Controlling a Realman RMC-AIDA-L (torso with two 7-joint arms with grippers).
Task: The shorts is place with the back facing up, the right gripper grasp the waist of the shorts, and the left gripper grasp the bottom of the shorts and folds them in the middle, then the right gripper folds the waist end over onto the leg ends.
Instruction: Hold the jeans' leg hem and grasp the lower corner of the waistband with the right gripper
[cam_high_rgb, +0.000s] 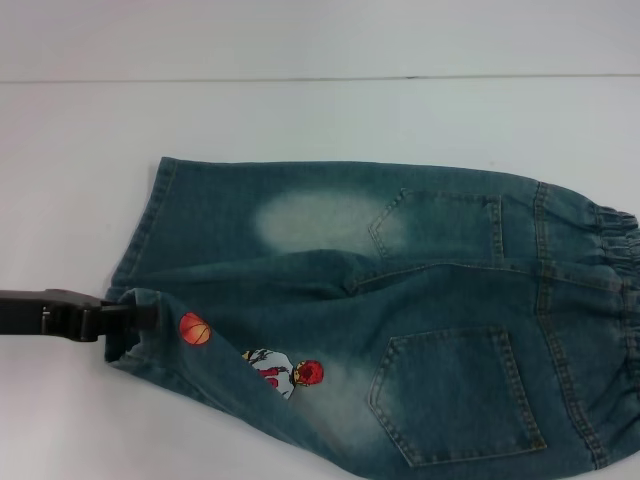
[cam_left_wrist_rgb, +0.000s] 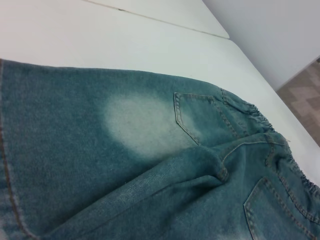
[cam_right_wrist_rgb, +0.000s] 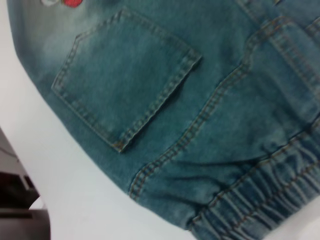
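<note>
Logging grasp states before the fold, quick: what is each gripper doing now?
Left gripper: shut on the bottom of the shorts, at the near leg's hem.
Right gripper: not in view.

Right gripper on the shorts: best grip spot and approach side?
Grip the ruffled waistband of the shorts at its near corner, coming in from the robot's right over the bare table. That gathered edge lies flat and exposed there. The left gripper is already at the leg hem.
</note>
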